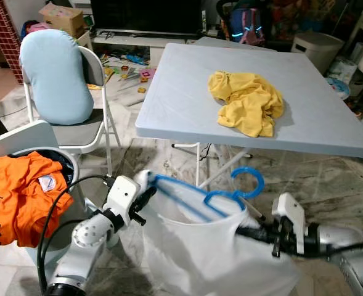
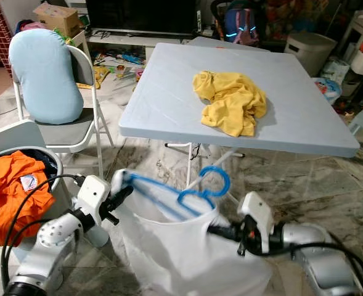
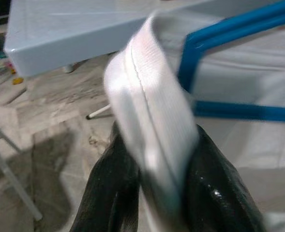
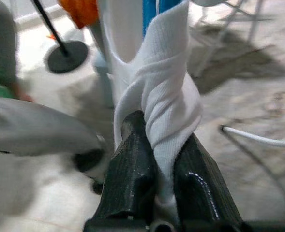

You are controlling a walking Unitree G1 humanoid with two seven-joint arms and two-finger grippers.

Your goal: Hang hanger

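Left eye view: left claw (image 1: 145, 196) and right claw (image 1: 246, 232) each pinch a white cotton shirt (image 1: 206, 250) holding a blue plastic hanger (image 1: 199, 196), below the pale blue worktop (image 1: 175, 92).

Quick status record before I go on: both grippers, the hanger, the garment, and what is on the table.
left gripper: shut on white shirt, at one shoulder
right gripper: shut on white shirt, at the other shoulder
white shirt: held spread between both grippers, below the table's near edge
blue hanger: inside the shirt's neck, hook sticking up
table: light blue, with a crumpled yellow shirt lying on it
orange shirt: draped over a basket at the robot's left
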